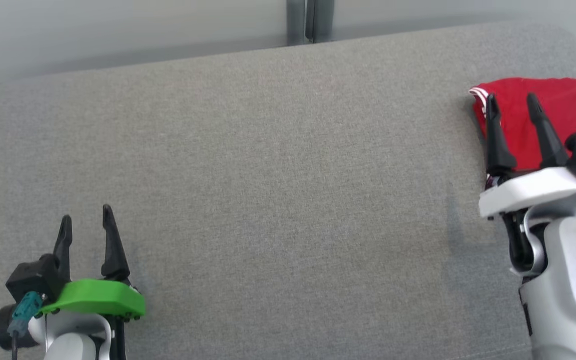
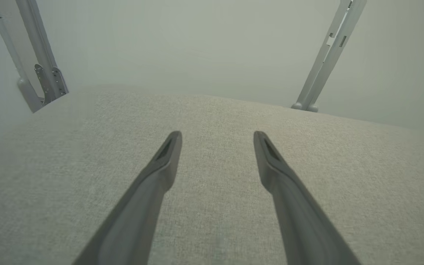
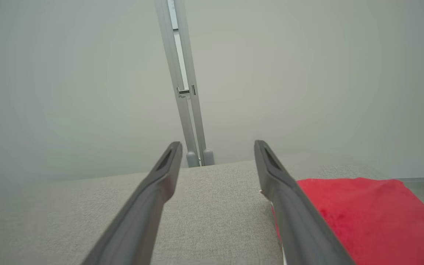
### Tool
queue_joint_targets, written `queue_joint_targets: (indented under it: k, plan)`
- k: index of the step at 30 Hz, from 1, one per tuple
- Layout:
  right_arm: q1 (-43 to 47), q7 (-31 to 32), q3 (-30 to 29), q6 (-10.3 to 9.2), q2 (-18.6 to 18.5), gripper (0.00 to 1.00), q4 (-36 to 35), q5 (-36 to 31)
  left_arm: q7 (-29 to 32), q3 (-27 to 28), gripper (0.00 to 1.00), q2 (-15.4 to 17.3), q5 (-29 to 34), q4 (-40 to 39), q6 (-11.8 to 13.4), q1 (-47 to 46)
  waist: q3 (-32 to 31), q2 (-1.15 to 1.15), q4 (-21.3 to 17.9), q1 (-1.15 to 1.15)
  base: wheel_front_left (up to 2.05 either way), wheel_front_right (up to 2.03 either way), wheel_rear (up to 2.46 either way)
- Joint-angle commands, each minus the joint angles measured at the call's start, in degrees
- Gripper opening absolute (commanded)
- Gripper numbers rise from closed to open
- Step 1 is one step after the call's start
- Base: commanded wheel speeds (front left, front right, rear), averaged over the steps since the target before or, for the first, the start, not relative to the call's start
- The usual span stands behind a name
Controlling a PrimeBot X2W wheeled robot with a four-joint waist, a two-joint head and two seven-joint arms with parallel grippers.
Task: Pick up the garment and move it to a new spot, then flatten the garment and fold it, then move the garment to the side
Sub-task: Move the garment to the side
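While the garment (image 1: 570, 107) rests rightward, grey surface (image 1: 268, 175) fronts pale wall (image 1: 118, 30).

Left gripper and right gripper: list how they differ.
The left gripper has a green mount; the right gripper a white mount. The left gripper hangs over bare grey cushion; the right gripper is by the red garment. Both are open, holding nothing.

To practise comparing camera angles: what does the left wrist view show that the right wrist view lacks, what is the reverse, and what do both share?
Left wrist view adds: the open left gripper, a left-hand post and a right-hand post, both slanted. Right wrist view adds: the open right gripper, the red garment beside its finger, and a central post. Shared: the grey cushion and the pale wall.
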Motion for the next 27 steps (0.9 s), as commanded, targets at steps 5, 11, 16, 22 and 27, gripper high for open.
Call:
queue_joint_targets:
  k: [5,11,16,22,27]
  plan:
    - [7.9,-0.9,-1.2,-0.05,3.8,1.00,-2.9,0.9,1.0,-0.2,1.00,0.4,-1.6,0.3,-0.7,5.0,-8.7,0.00,3.7,0.00,0.00,0.00,0.00]
    - [14.5,0.6,1.5,-0.05,5.3,1.00,-4.7,1.7,0.2,-1.3,1.00,0.9,-2.2,0.7,-3.3,7.7,-10.5,0.00,4.8,0.00,0.00,0.00,0.00]
    - [18.2,1.2,3.4,-0.05,5.5,1.00,-4.6,2.3,-1.3,-3.1,1.00,1.9,-0.6,1.2,-5.4,8.3,-11.0,0.00,5.6,0.00,0.00,0.00,0.00]
    - [21.0,1.1,4.2,-0.05,5.6,1.00,-3.5,1.3,-2.7,-4.3,1.00,1.9,2.0,1.7,-6.9,8.9,-11.2,0.00,6.3,0.00,0.00,0.00,0.00]
    - [22.7,0.4,3.8,-0.05,5.6,1.00,-2.7,1.0,-3.1,-4.4,1.00,1.2,2.7,2.4,-7.2,9.5,-11.6,0.00,6.7,0.00,0.00,0.00,0.00]
